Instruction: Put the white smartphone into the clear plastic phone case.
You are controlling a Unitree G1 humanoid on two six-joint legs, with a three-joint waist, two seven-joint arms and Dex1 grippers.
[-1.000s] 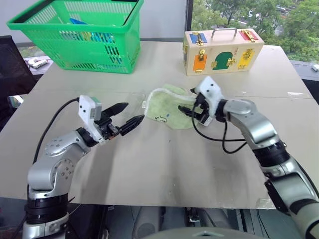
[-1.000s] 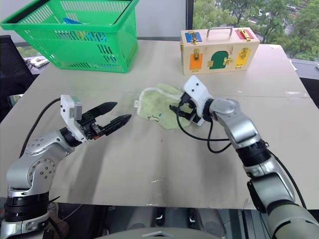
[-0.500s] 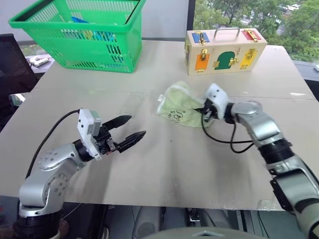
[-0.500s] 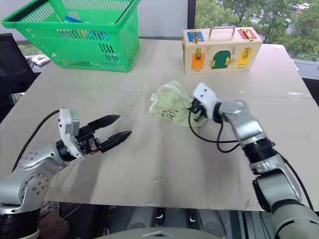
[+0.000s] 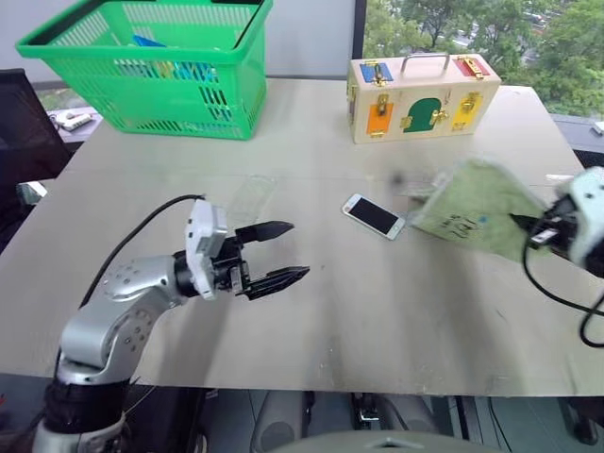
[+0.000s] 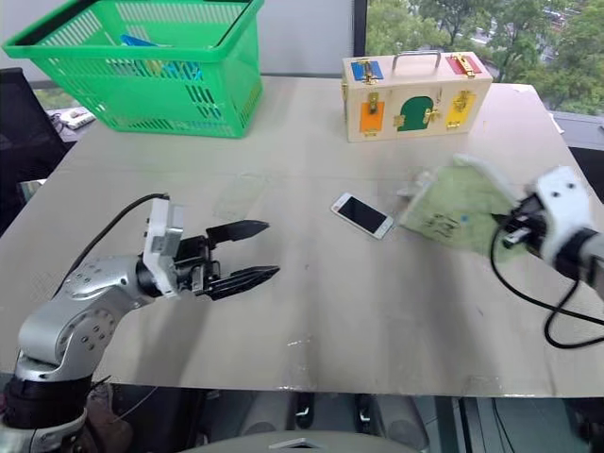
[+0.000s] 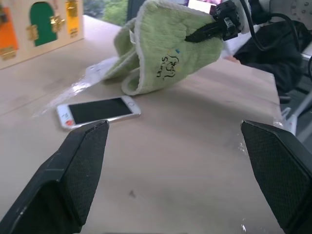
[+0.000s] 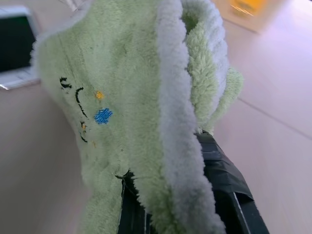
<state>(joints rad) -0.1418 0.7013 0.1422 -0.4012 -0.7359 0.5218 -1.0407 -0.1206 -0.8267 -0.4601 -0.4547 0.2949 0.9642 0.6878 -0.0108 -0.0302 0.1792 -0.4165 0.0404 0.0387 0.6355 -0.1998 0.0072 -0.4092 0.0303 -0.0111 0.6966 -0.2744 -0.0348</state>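
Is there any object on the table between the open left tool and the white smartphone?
Nothing visible stands between them. The left tool is open and points toward the white smartphone, with only bare table in that gap. The green cloth hangs from the shut right tool, beyond the phone. The clear plastic phone case lies beside this path.

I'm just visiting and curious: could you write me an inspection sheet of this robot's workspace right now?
Surface: beige table, bare in front.
Job's things: white smartphone lies flat, screen up; clear plastic phone case lies apart from it, towards the basket.
Clutter: green basket, wooden latch box.
Hands: left hand open, holding nothing; right hand shut on pale green cloth, lifted.
Cables: black, one at each wrist.
Surroundings: window, trees.
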